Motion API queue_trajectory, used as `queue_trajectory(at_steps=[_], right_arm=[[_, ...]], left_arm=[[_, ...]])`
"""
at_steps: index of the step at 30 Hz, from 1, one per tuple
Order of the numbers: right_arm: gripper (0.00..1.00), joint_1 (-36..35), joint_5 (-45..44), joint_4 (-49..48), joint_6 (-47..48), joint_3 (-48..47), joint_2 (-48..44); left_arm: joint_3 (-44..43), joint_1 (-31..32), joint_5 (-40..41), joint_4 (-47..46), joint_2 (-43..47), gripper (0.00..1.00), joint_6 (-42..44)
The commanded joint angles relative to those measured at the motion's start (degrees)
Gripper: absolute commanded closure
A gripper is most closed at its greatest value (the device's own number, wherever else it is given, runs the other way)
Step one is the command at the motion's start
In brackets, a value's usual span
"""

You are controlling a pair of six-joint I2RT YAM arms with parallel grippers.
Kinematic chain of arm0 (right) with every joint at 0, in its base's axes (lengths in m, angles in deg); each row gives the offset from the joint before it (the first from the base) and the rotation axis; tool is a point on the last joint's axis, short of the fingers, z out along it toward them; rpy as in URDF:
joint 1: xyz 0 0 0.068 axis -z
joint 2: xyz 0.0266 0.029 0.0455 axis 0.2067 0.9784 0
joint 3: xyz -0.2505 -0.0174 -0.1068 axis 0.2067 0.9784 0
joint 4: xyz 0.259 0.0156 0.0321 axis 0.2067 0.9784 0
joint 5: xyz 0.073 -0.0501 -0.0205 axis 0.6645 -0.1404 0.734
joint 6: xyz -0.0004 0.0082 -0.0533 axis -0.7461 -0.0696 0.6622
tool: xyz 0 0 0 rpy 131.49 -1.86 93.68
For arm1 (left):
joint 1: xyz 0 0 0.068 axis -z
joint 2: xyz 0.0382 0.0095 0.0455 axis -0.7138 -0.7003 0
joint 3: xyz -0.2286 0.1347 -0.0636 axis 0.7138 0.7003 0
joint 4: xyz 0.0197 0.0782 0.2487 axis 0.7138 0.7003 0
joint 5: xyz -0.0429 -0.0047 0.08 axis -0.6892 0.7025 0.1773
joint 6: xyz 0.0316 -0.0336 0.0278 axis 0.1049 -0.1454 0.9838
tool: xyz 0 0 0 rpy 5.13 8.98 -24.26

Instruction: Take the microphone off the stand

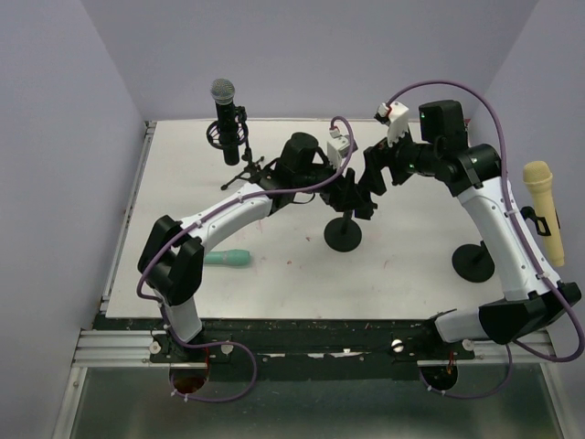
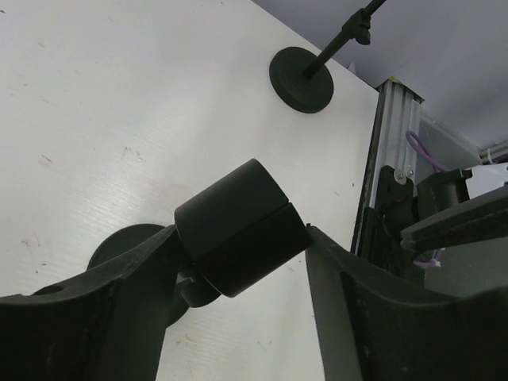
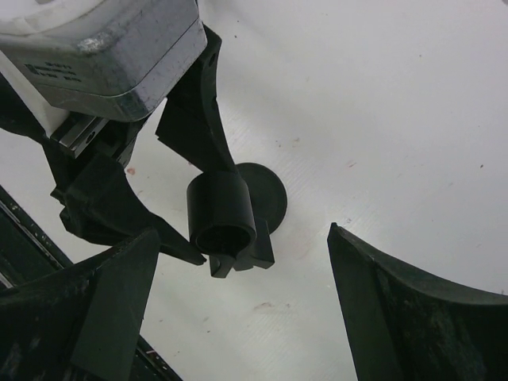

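Note:
The centre stand [image 1: 343, 235] has a round black base and an empty black clip holder [image 2: 238, 226] at its top. My left gripper [image 2: 240, 230] is closing round that clip, with one finger on either side. My right gripper [image 3: 243, 232] hangs open just above and to the right of the same clip [image 3: 222, 208], holding nothing. A teal microphone [image 1: 227, 258] lies flat on the table by the left arm. A black microphone [image 1: 225, 114] stands in a tripod stand at the back left. A yellow microphone [image 1: 542, 210] sits on the stand at the right.
The right stand's round base [image 1: 474, 262] stands close to my right arm and shows in the left wrist view as a black disc [image 2: 300, 78]. The tripod's legs [image 1: 249, 169] spread near my left forearm. The table's metal rail [image 2: 389, 159] runs along the near edge.

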Motion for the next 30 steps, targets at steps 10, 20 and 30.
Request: queue_trajectory(at_steps=[10,20,30], right_arm=[[0.07,0.5,-5.2,-2.1,0.0,4.0,-3.3],[0.08,0.5,-7.6,-3.3,0.0,1.9,-0.4],[0.08,0.5,-5.6,-3.5,-0.6,-2.8,5.2]], left_arm=[[2.5,-2.6,-6.7,-0.8,5.7,0.58,2.6],[5.3,-10.1,-7.0,4.1,11.2,0.63,3.4],[13.3,-18.4,-9.0,16.5,20.9,0.65,11.4]])
